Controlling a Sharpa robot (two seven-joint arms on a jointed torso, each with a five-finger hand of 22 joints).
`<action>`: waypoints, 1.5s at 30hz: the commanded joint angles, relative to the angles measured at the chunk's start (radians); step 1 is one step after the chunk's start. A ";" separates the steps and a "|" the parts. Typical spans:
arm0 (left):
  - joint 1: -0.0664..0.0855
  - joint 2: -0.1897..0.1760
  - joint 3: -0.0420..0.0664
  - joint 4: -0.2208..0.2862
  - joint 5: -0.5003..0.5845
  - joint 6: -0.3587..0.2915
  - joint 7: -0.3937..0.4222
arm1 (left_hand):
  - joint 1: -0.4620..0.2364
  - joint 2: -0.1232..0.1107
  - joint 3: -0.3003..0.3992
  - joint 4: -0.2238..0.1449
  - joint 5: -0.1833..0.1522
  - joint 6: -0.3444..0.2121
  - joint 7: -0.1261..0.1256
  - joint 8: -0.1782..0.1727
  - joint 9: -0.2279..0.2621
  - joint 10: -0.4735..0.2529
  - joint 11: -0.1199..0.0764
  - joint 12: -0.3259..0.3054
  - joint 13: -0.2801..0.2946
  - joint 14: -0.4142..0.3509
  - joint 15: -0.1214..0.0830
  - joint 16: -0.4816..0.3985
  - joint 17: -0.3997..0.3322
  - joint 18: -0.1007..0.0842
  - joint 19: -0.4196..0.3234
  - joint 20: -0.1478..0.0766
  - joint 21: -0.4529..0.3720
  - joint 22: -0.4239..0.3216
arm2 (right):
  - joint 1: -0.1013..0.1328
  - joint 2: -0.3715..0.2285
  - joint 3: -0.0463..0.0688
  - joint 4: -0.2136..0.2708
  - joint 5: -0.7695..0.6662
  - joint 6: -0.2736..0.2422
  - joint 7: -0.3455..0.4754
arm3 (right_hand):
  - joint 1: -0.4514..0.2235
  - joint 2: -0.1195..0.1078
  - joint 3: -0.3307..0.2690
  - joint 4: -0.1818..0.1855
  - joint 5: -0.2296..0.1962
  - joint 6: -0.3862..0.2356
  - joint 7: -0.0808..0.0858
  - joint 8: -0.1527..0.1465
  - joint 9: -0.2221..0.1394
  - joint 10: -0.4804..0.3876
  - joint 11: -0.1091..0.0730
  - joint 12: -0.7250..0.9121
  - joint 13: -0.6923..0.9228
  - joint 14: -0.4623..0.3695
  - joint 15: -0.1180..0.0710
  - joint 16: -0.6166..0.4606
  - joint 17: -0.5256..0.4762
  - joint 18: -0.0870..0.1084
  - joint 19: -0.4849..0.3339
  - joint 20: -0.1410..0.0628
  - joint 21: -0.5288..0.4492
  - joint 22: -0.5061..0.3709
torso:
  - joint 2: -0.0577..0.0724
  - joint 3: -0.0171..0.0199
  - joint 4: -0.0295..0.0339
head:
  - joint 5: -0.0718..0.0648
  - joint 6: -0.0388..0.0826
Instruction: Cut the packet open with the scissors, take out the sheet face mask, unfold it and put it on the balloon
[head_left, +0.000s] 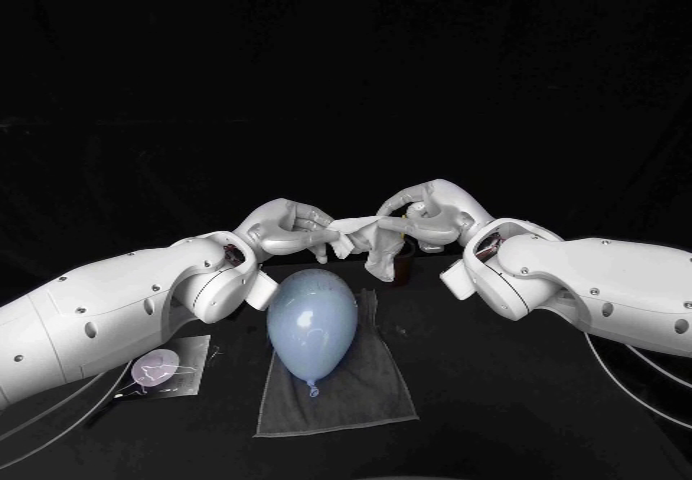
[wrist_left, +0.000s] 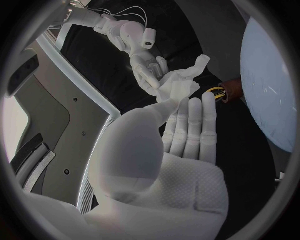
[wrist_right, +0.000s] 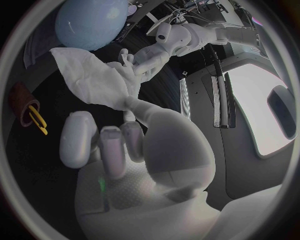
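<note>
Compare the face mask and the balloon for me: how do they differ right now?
The face mask is white, limp and crumpled; the balloon is pale blue, smooth and blown up full. The face mask hangs in the air, held between the left robot hand and the right robot hand; the balloon lies on a grey cloth with neither robot hand touching it. Both are pale in colour.

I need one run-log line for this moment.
stage: unfolding | left hand: holds white sheet face mask | right hand: holds mask | pale blue balloon: bare, on grey cloth
</note>
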 joint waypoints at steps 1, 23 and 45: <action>0.000 -0.006 0.001 0.008 0.017 0.129 -0.013 | -0.035 -0.007 0.031 -0.015 0.003 0.006 0.002 0.000 0.001 -0.013 -0.004 0.024 0.016 -0.006 0.001 0.006 -0.003 0.017 -0.015 0.002 0.019 0.016 | 0.002 0.003 0.001 -0.005 -0.016 -0.005 -0.005 | 0.000 0.006 0.008 0.000 0.005 0.005 -0.002 0.006 0.037 0.010 0.001 0.002 0.134 0.131 -0.034 0.003 0.263 0.011 0.004 -0.006 0.003 0.029 | 0.001 0.0001 -0.0001 | -0.003 -0.003; 0.000 -0.025 0.001 0.010 0.093 0.267 -0.044 | -0.298 0.001 0.115 0.086 0.002 0.026 -0.036 0.133 0.091 -0.049 -0.018 0.152 0.101 -0.046 -0.002 0.093 0.017 0.022 -0.019 0.031 -0.049 -0.033 | 0.005 0.018 0.002 -0.023 -0.081 0.154 -0.100 | -0.003 0.004 0.015 -0.003 0.005 0.003 -0.002 0.009 0.038 0.010 0.000 0.001 0.134 0.131 -0.035 0.003 0.263 0.012 0.002 -0.006 -0.003 0.025 | -0.001 0.0004 -0.0001 | -0.003 -0.008; 0.001 -0.038 0.001 0.002 0.058 0.259 -0.125 | -0.394 0.015 -0.087 0.263 0.003 0.075 -0.062 0.154 0.103 -0.030 -0.046 0.202 0.139 -0.020 -0.029 0.121 0.013 0.022 0.059 0.017 -0.117 -0.096 | 0.005 0.011 0.002 0.001 0.019 0.071 -0.030 | -0.009 0.001 0.033 -0.011 0.005 0.002 -0.003 0.018 0.039 0.015 0.000 0.008 0.138 0.131 -0.035 0.003 0.263 0.011 0.006 -0.007 0.004 0.031 | -0.001 0.0002 0.0001 | 0.003 -0.005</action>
